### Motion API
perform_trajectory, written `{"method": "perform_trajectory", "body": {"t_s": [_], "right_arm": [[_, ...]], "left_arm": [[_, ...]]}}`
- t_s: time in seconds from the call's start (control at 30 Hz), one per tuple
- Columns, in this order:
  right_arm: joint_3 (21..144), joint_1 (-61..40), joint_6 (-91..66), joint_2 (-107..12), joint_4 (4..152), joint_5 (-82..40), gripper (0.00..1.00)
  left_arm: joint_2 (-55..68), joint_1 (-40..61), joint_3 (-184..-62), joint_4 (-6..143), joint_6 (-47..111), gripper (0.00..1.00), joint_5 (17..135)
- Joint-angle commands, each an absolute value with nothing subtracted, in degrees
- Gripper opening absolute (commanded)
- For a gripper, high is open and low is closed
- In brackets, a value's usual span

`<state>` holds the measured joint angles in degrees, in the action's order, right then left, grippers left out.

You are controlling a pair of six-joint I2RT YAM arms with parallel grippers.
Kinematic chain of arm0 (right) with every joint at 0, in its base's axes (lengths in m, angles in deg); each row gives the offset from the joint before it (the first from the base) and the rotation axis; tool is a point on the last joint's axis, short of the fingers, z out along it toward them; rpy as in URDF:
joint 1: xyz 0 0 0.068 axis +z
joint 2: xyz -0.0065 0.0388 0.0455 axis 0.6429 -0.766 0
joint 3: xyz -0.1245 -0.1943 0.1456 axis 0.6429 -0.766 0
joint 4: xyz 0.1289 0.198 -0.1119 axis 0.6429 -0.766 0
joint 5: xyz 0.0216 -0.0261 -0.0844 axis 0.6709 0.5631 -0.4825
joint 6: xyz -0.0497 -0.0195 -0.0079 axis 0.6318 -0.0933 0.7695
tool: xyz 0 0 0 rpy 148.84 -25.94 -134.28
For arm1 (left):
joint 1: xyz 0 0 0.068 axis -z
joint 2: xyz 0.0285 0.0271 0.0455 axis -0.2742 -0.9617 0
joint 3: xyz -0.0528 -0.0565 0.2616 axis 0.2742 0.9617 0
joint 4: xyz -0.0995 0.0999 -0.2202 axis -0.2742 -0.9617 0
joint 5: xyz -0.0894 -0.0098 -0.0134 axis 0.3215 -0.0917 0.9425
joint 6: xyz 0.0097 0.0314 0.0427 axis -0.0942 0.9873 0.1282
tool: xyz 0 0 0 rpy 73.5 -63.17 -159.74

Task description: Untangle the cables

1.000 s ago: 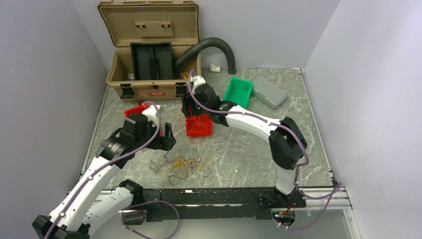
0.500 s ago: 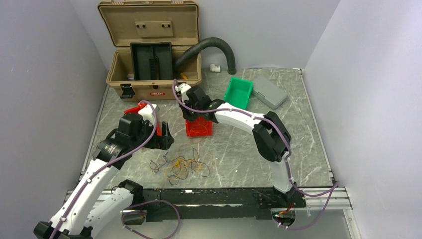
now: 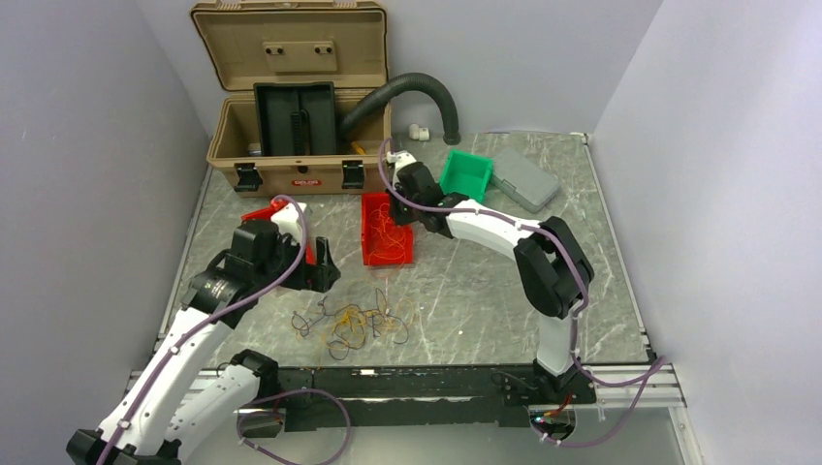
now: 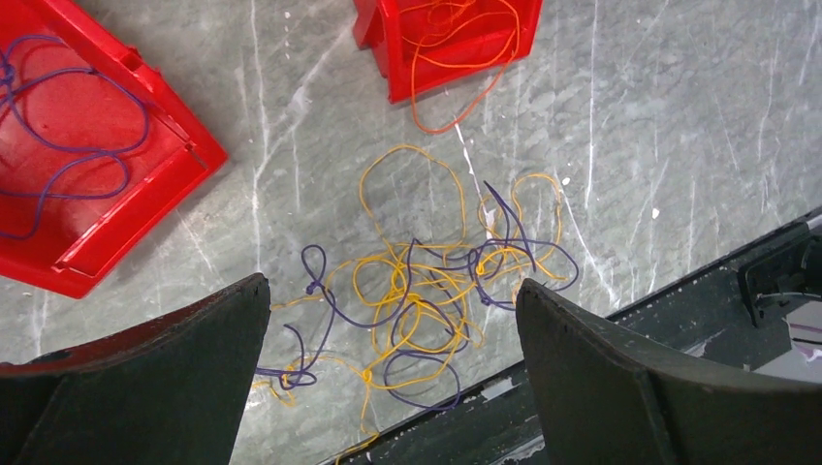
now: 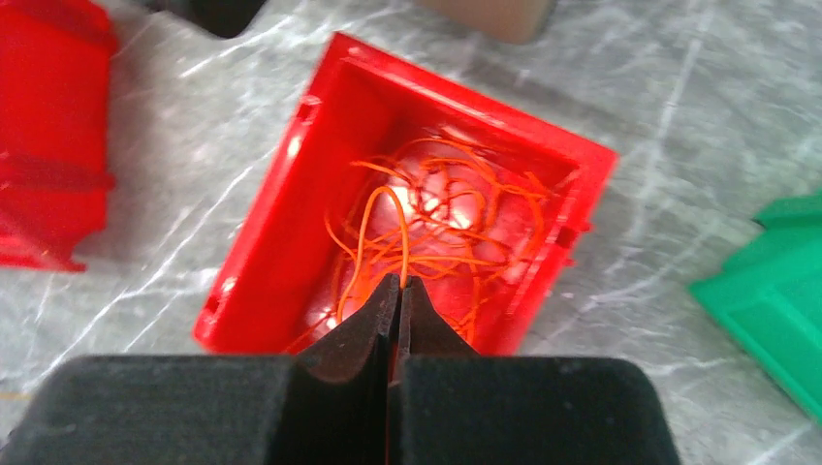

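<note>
Around the work area: an open tan case (image 3: 291,145) sits far left. A black ribbed hose (image 3: 412,85) arches from it down to the table. A green bin (image 3: 465,177) and a grey box (image 3: 524,179) stand at the far side, right of centre. There are two red bins. The centre bin (image 3: 366,232) is in plain sight; the left bin (image 3: 260,214) is partly hidden behind the left arm.

The cables (image 3: 354,325) are a loose knot of yellow and purple loops. They lie on the table at the near edge, left of centre, just beside the black rail (image 3: 417,383).

The left gripper (image 3: 317,266) hangs farther back and to the left of the knot, jaws spread wide and apart from it. The right gripper (image 3: 395,206) is at the far rim of the centre bin, jaws pressed together.

Surface: grey marble-patterned table (image 3: 485,291). Plain pale walls (image 3: 87,145) stand on three sides.

View differences:
- **Left wrist:** purple strands (image 4: 92,153) lie in the left bin. One orange loop (image 4: 444,130) spills over the centre bin's near rim onto the table. The top view does not resolve the purple strands.
- **Right wrist:** orange strands (image 5: 436,223) are heaped in the centre bin. One of them runs up to the closed tips; I cannot tell whether it is nipped.
</note>
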<state>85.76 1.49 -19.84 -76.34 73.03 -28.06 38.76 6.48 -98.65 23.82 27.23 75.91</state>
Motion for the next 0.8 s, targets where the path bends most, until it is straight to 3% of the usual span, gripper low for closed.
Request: {"method": "perform_trajectory", "body": {"t_s": [0.0,0.17,0.23,0.3,0.53,0.77], "right_arm": [[87.74,1.04,-23.67,-77.93,73.62,-31.92,0.0],[93.34,1.03,-24.45,-84.18,69.44,-32.47,0.03],[94.48,1.07,-24.33,-83.7,68.89,-32.39,0.23],[93.84,1.04,-24.3,-81.3,69.64,-32.19,0.34],[90.16,0.9,-24.74,-69.94,67.88,-30.65,0.56],[74.61,1.85,-25.93,-54.38,68.97,-26.86,0.75]], "left_arm": [[36.71,6.21,-97.89,25.72,27.14,0.99,80.51],[32.75,6.22,-96.49,26.51,26.87,0.99,84.81],[31.97,6.24,-95.95,26.71,26.86,0.98,85.67],[31.49,6.21,-95.2,27.18,26.87,0.97,86.71],[29.85,7.26,-93.43,28.94,26.95,0.95,88.41],[27.72,10.85,-93.37,28.31,27.59,0.9,86.4]]}}
